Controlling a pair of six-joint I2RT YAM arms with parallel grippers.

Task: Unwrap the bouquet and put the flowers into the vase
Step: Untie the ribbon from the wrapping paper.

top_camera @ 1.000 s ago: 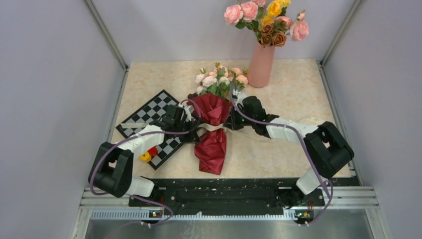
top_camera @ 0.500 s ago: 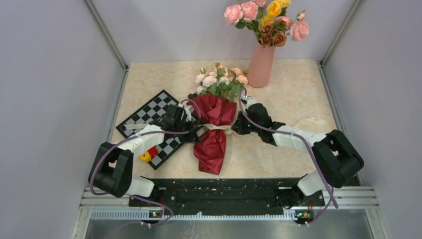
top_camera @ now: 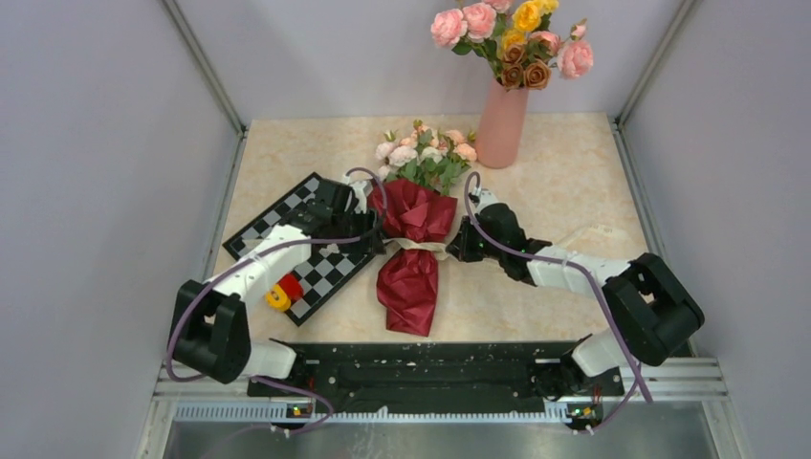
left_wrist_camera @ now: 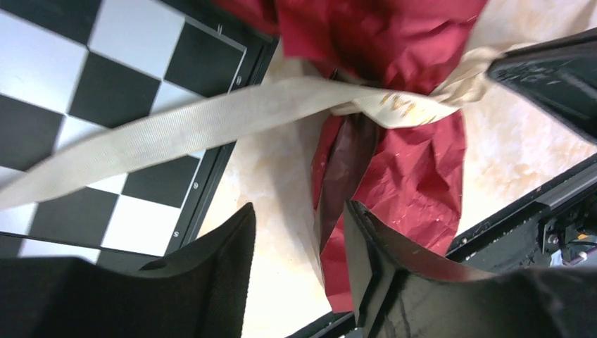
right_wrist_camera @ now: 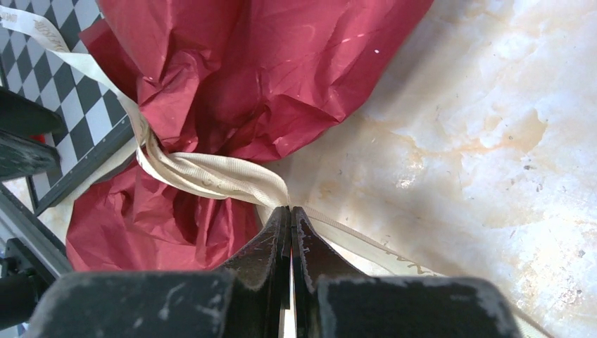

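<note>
Right now the bouquet (top_camera: 411, 239) lies flat in the middle of the table, with its flowers (top_camera: 426, 153) pointing far, near the vase (top_camera: 502, 124). The vase stands at the far side and has other big roses in it. My right gripper (right_wrist_camera: 290, 211) is pinched tight on the cream ribbon (right_wrist_camera: 211, 179), just right of where it wraps the bouquet. My left gripper (left_wrist_camera: 299, 215) has its fingers apart with nothing between them, low beside the red paper (left_wrist_camera: 415, 183). The other ribbon tail lies loose across the chessboard (left_wrist_camera: 42, 42). I think the ribbon is soft and floppy, so it should slide if I pull a tail. The paper looks light and crinkly and may tear. The little blooms look easy to crush, so I would hold the stems, which the paper hides, not the heads.
</note>
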